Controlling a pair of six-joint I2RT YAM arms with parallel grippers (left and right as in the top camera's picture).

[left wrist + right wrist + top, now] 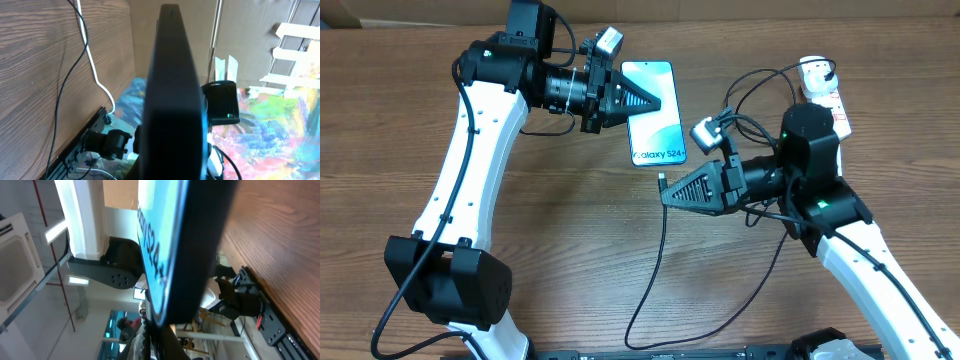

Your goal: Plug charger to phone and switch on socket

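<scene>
Your left gripper (pixel 658 101) is closed on the phone (pixel 656 135), reaching in from 9 o'clock. Its upper finger lies flat across the top half of the screen, almost to the far edge. The phone is held toward 12 o'clock above the table (pixel 570 250), screen up, with the "Galaxy S24" end pointing to 6 o'clock. In your right wrist view that lettered end (pixel 150 245) shows close up and blurred against the room rather than the wood, so it appears to be off the table. Your right gripper (pixel 666 198) is clamped shut on the charger (pixel 657 255) right at its free end. The plug tip (pixel 662 181) sticks out past the fingertips toward 12 o'clock, just short of the phone's lower edge and not touching it. The rest of the cable trails off to 6 o'clock. The socket (pixel 823 88) lies well apart at 2 o'clock, behind your right arm.
</scene>
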